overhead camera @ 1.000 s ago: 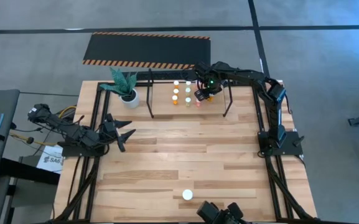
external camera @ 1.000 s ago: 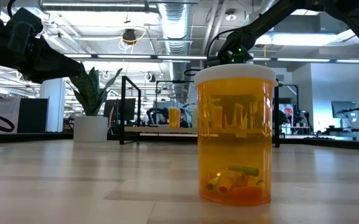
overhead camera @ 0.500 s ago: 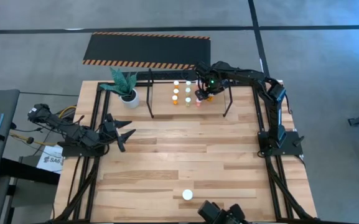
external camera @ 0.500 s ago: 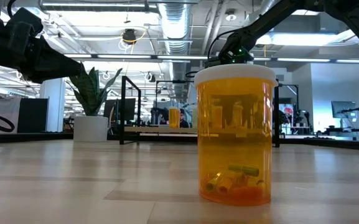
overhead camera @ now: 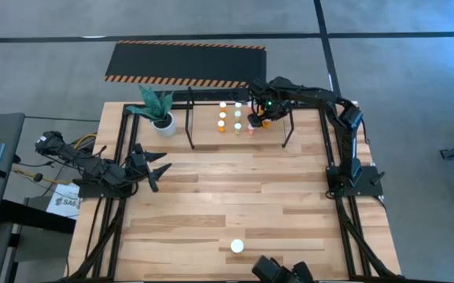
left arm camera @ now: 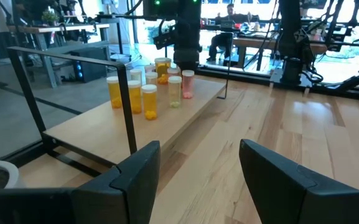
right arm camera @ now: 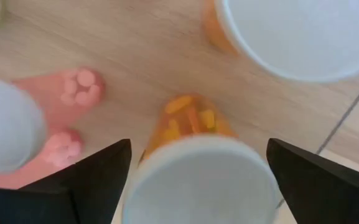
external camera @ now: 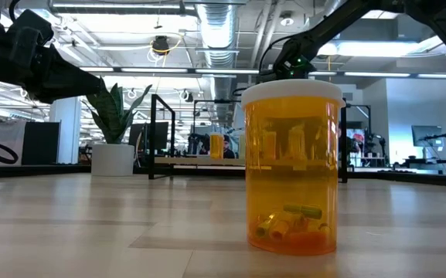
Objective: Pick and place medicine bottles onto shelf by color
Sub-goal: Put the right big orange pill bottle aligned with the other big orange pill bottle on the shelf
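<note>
Several small white-capped medicine bottles [overhead camera: 230, 116] stand in rows on the shelf [overhead camera: 190, 126] at the table's far side. They are orange, pale and pink, and also show in the left wrist view [left arm camera: 148, 93]. My right gripper [overhead camera: 258, 115] points down over the shelf's right part and is open. Its fingers stand on either side of an upright orange bottle's white cap [right arm camera: 198, 180]. A pink bottle [right arm camera: 55, 118] stands beside it. One larger orange bottle [external camera: 292, 166] stands alone near the table's near edge [overhead camera: 237, 246]. My left gripper [overhead camera: 153, 166] waits open at the table's left.
A white pot with a green plant [overhead camera: 162, 119] stands left of the shelf. A black hazard-striped mat [overhead camera: 183, 63] lies on the floor beyond the table. Bare wooden table [overhead camera: 234, 189] spreads between the shelf and the lone bottle. Another orange bottle [right arm camera: 291, 31] stands close beyond the right gripper.
My right gripper has opened over the shelf's right part, staying where it was and rolling a little about its downward axis. The bottles on the shelf and the lone bottle at the near edge have kept their places.
</note>
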{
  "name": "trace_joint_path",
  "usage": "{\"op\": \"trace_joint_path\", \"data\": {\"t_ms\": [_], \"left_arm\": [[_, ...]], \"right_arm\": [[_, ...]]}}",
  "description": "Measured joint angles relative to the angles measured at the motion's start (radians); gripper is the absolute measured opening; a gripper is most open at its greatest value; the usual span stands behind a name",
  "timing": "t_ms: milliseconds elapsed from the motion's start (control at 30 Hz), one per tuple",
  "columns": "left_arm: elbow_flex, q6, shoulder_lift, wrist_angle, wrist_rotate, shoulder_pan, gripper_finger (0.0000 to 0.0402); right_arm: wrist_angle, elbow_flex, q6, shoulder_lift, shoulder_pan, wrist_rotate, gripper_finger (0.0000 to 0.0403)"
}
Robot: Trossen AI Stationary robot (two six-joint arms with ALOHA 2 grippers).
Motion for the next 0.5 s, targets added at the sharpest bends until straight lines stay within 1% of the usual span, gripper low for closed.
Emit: {"op": "trace_joint_path", "data": {"t_ms": [167,333,500], "left_arm": [[0.000,0.000,0.000,0.000,0.000,0.000,0.0208],[0.000,0.000,0.000,0.000,0.000,0.000,0.0208],[0.000,0.000,0.000,0.000,0.000,0.000,0.0208]], "right_arm": [[-0.016,0.001,0.004,-0.031,0.005,-0.007,0.0393],[-0.038,0.001,0.026,-0.068,0.030,0.000,0.0399],[-0.086,0.001,0.040,-0.072,0.059,-0.001,0.0397]]}}
